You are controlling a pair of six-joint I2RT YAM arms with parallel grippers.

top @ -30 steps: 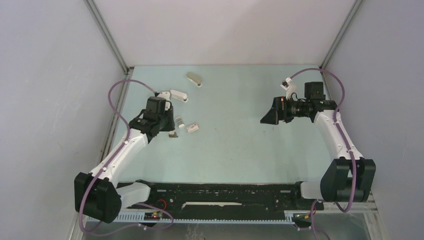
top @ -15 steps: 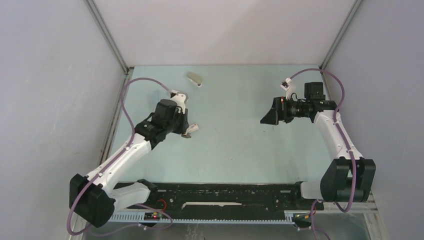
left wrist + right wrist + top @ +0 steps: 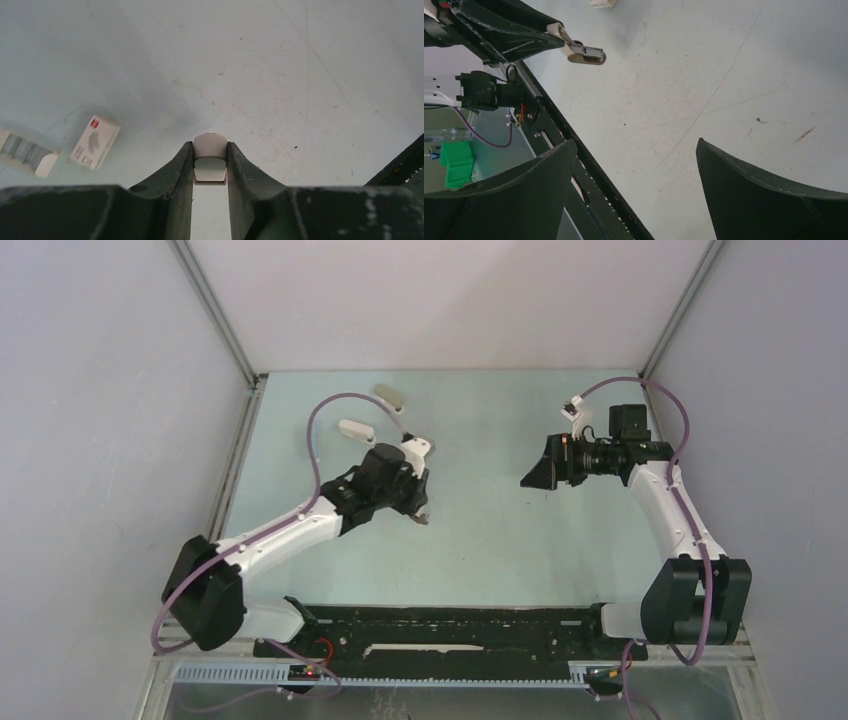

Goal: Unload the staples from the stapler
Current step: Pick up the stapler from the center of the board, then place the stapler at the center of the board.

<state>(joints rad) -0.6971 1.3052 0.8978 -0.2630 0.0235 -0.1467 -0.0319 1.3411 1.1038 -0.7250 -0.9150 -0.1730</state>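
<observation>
A small beige stapler [image 3: 210,167] is clamped between the fingers of my left gripper [image 3: 210,146], held lengthwise above the table. In the right wrist view the stapler [image 3: 584,51] sticks out of the left fingers [image 3: 529,35] with its metal underside showing. In the top view my left gripper [image 3: 416,508] hangs over the table's middle left. My right gripper [image 3: 530,480] hovers at the right, pointing left toward it, and its jaws [image 3: 636,141] stand wide open with nothing between them. The staples in the held stapler are hidden.
A white stapler [image 3: 357,428] and a beige one [image 3: 390,397] lie at the back left. A small white printed box [image 3: 95,141] and an open white box with greyish strips [image 3: 25,152] lie left of the held stapler. The black base rail [image 3: 450,625] runs along the near edge.
My left arm has swung right from the boxes toward the table's middle, carrying the beige stapler. The right arm has not moved.
</observation>
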